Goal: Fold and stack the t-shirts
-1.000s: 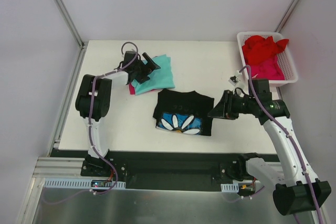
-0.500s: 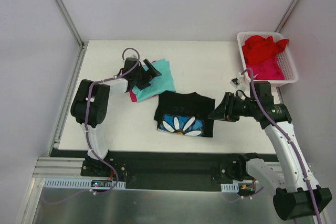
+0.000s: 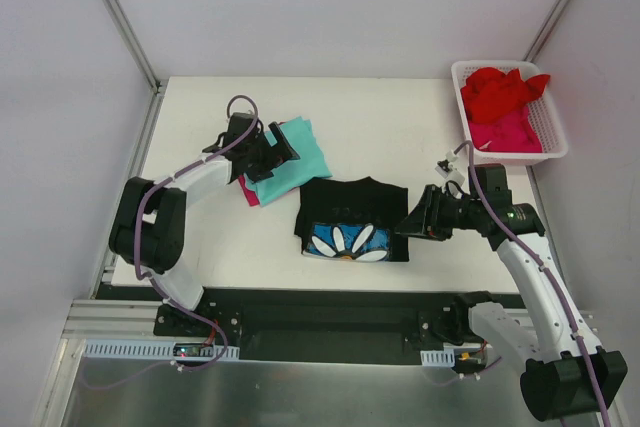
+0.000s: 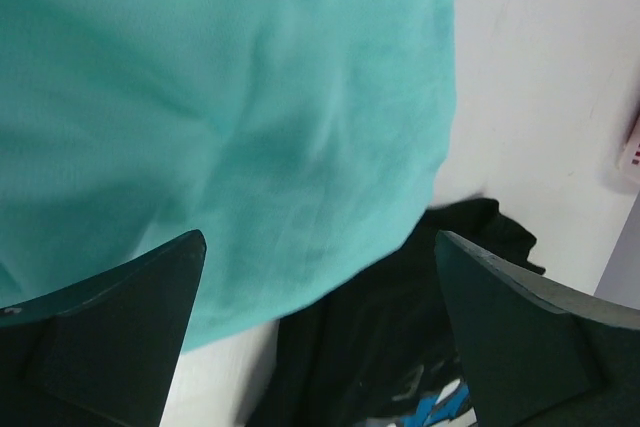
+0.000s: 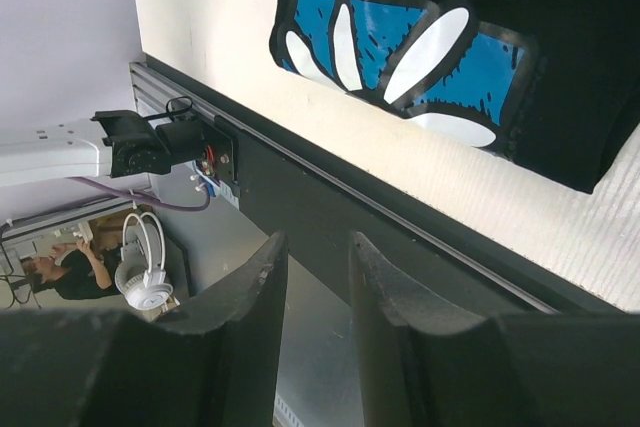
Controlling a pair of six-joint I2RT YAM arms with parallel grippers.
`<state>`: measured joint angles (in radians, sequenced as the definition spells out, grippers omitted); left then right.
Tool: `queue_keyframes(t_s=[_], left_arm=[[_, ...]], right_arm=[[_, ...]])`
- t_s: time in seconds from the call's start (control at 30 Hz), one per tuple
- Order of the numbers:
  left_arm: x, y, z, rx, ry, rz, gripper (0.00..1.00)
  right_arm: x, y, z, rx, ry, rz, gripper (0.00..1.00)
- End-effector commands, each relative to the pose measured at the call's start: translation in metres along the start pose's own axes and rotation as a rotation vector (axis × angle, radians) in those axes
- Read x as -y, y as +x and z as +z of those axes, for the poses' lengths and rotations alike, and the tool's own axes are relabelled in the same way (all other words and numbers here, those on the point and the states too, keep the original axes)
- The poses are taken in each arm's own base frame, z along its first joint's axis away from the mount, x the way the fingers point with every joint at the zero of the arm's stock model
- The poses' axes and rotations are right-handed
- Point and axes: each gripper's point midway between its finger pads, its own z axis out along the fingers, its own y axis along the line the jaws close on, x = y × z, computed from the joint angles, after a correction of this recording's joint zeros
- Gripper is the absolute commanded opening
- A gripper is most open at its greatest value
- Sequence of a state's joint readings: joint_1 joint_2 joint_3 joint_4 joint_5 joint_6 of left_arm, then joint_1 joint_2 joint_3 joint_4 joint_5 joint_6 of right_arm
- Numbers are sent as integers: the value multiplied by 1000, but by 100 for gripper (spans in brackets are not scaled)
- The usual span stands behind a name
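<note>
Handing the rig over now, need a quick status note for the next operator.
Left gripper: open, hovering over the teal t-shirt, holding nothing.
Right gripper: barely open, empty, at the black t-shirt's right edge.
Done: teal t-shirt folded atop a pink cloth, far left; black t-shirt looks folded, table centre.
To do: stack the black one; red t-shirt and pink t-shirt lie crumpled in the white basket.

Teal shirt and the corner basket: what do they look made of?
Teal shirt: soft matte cloth, probably a cotton knit, since it shows gentle wrinkles and drapes flat. Basket: stiff white plastic by the look of it, smooth, with slotted walls.
</note>
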<state>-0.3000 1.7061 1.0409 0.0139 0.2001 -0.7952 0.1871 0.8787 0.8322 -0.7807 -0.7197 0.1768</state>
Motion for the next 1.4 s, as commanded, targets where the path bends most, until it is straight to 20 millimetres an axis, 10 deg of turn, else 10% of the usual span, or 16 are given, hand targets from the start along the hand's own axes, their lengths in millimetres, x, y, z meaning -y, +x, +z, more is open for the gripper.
queue_keyframes(t_s=[0.0,0.2,0.7,1.13,1.37], left_arm=[[3,7,-34,16,-16,68,99],[23,-2,-77,114,26,100,99],[4,141,-65,36,75,117,99],[-37,136,-72,239,179,10,99],[-8,164,-46,77,309,34,99]], right_arm=[[-4,-8,3,30,-16,2,34],[2,-8,5,44,6,3,34],[51,-10,48,101,51,68,34],[65,-11,47,135,124,92,34],[65,-31,50,222,115,65,33]])
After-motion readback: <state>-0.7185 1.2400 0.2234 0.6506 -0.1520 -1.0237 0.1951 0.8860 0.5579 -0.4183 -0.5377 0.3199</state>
